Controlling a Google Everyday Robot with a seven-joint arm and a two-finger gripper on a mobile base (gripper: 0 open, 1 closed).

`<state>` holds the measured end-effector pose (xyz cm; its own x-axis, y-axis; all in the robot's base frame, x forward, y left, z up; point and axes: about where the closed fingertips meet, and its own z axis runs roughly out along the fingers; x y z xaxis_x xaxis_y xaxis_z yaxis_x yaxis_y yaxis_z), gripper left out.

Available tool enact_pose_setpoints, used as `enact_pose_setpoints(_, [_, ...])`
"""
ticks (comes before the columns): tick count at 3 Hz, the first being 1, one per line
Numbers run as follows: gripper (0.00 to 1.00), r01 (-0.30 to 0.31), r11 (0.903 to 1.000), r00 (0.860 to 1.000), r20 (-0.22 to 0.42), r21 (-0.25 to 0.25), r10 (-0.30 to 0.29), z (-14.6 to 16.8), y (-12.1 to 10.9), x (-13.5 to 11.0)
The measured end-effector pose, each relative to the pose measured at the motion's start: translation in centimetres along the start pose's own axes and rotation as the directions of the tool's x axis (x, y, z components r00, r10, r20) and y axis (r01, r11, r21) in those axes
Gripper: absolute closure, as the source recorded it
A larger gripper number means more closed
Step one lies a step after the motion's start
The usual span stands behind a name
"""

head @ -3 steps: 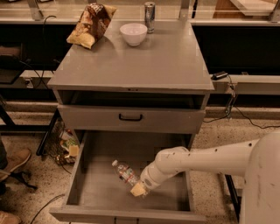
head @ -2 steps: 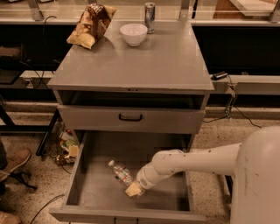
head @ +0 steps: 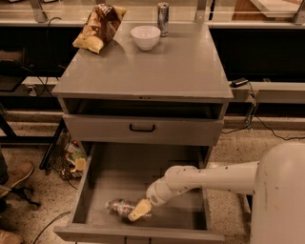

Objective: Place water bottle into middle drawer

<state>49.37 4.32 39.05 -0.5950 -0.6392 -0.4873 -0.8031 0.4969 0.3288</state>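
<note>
The water bottle (head: 119, 207) is a small clear bottle lying on its side low in the middle drawer (head: 143, 171), near its front left. The drawer is pulled out wide, with a plain grey floor and low walls. My gripper (head: 139, 210) reaches in from the right on a white arm and sits at the bottle's right end, open. One tan finger (head: 138, 209) shows across the bottle. The bottle's cap end points away from the gripper.
Above is a shallower drawer with a black handle (head: 142, 127), slightly open. On the cabinet top (head: 157, 71) sit a chip bag (head: 100, 27), a white bowl (head: 145, 36) and a silver can (head: 163, 12). A wire basket of clutter (head: 66, 159) and a shoe (head: 16, 176) are to the left.
My gripper has carried the bottle left and toward the drawer's front, lower in the drawer. The arm has stretched further across the drawer.
</note>
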Motion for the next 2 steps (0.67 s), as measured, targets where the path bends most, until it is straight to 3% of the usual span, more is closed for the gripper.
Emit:
enact_pose_setpoints(1, [0.0, 0.063, 0.9973, 0.997, 0.05, 0.039, -0.065, -5.6, 0.0, -0.6])
enact_pose_setpoints(2, [0.0, 0.121, 0.9849, 0.988, 0.082, 0.124, -0.132, -14.3, 0.0, -1.4])
